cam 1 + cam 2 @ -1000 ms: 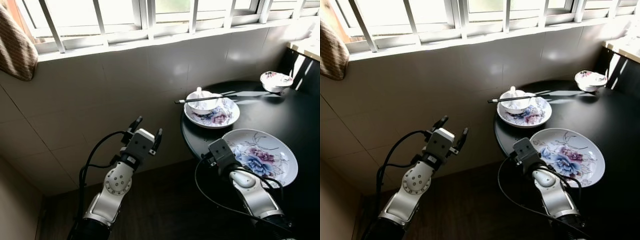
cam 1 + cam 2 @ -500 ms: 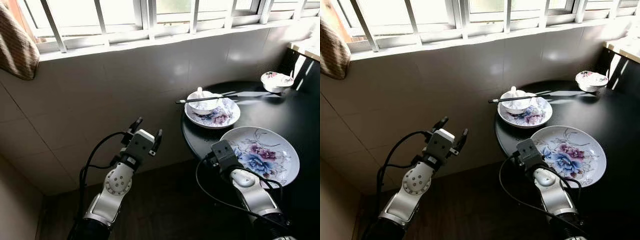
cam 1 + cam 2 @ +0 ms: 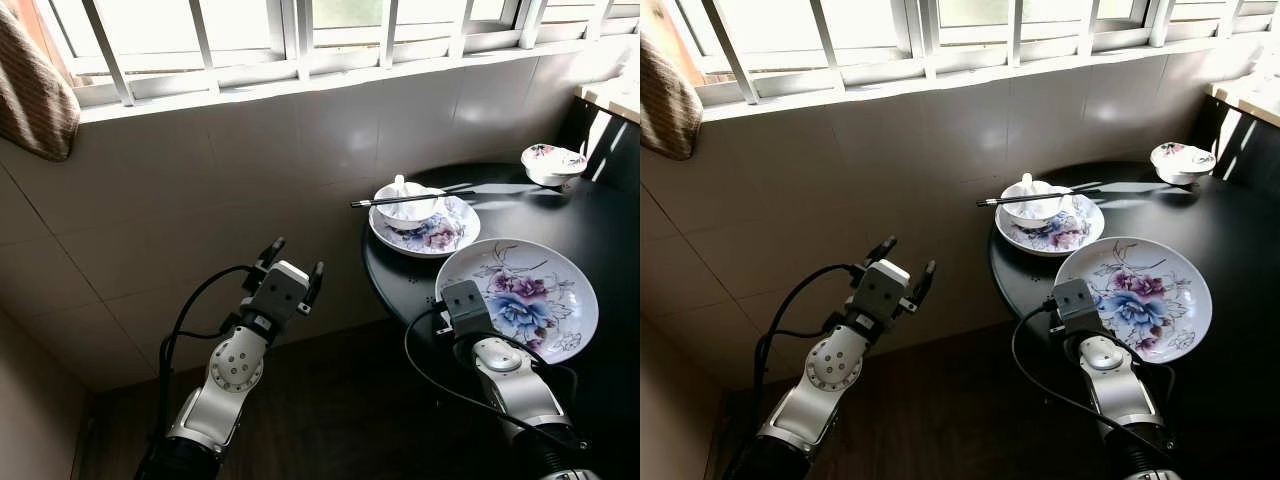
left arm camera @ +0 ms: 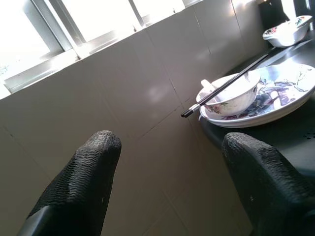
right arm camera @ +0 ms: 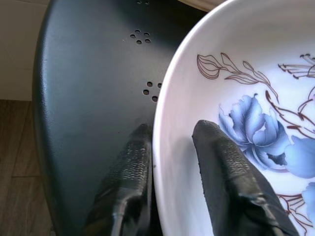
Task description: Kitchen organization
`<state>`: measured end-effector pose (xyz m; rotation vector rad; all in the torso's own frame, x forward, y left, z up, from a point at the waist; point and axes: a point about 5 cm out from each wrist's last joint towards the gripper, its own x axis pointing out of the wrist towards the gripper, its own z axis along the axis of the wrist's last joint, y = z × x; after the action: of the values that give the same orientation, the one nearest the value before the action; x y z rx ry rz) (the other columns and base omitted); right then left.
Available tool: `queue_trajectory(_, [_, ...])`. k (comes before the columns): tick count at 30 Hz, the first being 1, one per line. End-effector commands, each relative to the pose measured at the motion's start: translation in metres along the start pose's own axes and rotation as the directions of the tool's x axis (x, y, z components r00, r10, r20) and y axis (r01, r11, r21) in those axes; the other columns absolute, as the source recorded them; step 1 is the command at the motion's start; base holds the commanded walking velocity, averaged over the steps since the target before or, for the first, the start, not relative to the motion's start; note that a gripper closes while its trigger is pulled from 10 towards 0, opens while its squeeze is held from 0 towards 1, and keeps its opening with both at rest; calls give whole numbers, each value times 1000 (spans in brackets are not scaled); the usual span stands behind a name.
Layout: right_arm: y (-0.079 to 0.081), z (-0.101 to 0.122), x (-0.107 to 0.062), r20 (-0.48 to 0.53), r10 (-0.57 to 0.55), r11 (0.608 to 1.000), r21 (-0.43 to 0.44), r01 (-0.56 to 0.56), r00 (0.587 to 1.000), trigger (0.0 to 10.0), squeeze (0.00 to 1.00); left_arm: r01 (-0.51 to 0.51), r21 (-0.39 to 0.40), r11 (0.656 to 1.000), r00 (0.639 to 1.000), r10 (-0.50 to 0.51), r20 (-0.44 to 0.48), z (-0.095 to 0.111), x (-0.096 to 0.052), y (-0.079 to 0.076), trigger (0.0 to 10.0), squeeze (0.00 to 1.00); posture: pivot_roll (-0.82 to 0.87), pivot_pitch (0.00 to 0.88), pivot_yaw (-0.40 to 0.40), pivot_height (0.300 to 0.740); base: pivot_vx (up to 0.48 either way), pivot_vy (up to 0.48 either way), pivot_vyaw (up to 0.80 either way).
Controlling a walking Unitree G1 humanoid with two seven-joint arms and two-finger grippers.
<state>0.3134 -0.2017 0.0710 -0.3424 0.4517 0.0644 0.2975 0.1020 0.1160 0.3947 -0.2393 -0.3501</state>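
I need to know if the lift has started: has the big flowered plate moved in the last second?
Yes. The big flowered plate, pinched at its rim by the right claw, has tilted up and shifted closer to the small plate holding the bowl.

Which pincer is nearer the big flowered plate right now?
Right. The right pincer is clamped on the near rim of the big flowered plate; the left pincer hangs open off the table's left edge.
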Motion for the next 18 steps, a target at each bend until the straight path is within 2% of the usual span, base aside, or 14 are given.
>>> queue_trajectory(1, [4,3,0,-1,6,1000,-7,-6,1000,0,0,1,19,1000,1000,-1,-4,0,2,2,10000,0,30,0,33,740,0,0,0])
queue_trajectory(5, [5,7,-2,22,-15,998,-61,16,1000,0,0,-3,18,1000,1000,4,-10,-1,2,2,10000,0,30,0,34,740,0,0,0])
queue_trajectory(10, [2,7,-3,30,-79,994,-69,81,996,0,0,-5,18,1000,1000,5,-15,-2,2,2,10000,0,31,0,32,740,0,0,0])
queue_trajectory(18, [0,5,-5,6,-104,995,-7,104,995,0,0,-3,17,1000,1000,3,-30,-5,1,1,10000,0,29,0,32,740,0,0,0])
